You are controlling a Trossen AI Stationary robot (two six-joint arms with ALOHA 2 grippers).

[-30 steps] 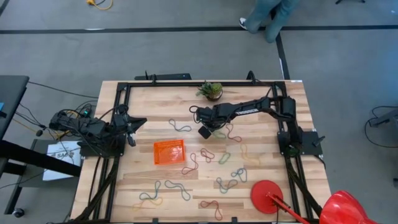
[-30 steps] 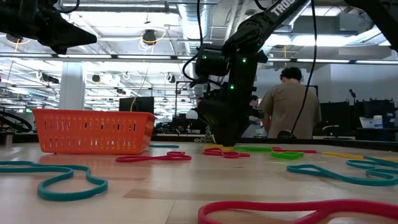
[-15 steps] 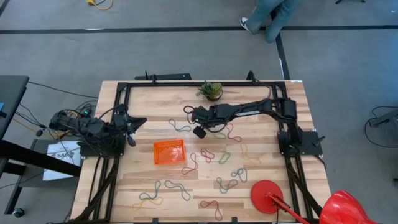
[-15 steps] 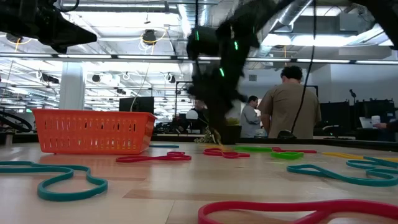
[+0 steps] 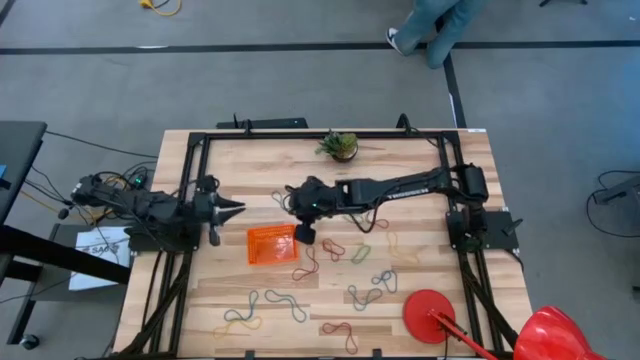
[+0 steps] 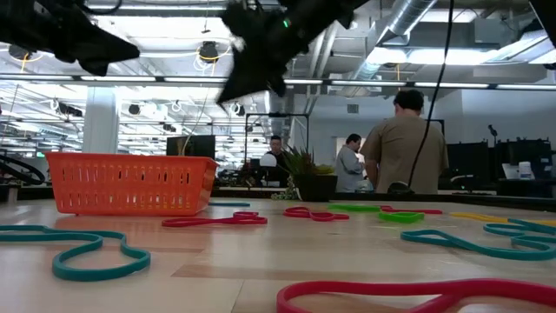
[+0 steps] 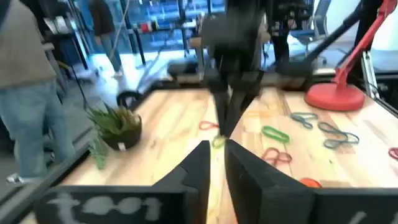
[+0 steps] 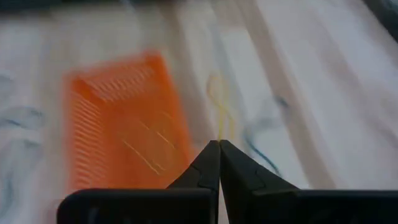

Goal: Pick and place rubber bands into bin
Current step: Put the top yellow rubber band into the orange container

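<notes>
The orange mesh bin [image 5: 272, 244] [image 6: 130, 183] [image 8: 118, 124] stands on the wooden table, left of centre. Many coloured rubber bands lie flat around it, such as a blue one [image 5: 290, 203], a red one [image 5: 333, 247] and a green one [image 5: 360, 254]. My right gripper [image 5: 303, 233] [image 8: 219, 147] hovers just past the bin's right end, shut on a thin yellow rubber band [image 8: 221, 115]. The left wrist view shows this band dangling [image 7: 217, 142]. My left gripper [image 5: 236, 209] [image 7: 217, 163] hangs above the table left of the bin, its fingers a narrow gap apart and holding nothing. My right gripper pinches the yellow rubber band by one end of its loop [image 8: 219, 138] between the two fingertips. The fingers point down at a slant. The band hangs slack below them, lifted clear of the table, beside the bin's right end.
A small potted plant [image 5: 341, 146] stands at the far edge. A flat red disc [image 5: 430, 315] sits at the near right corner. More bands lie along the near side [image 5: 285, 303] [image 6: 87, 252]. People stand in the room beyond the table [image 6: 407, 143].
My right gripper rose from the table near the plant with the yellow band and swung toward the table's left and near side, ending by the bin's right end. The band came off the table and now hangs. My left gripper shifted slightly toward the bin.
</notes>
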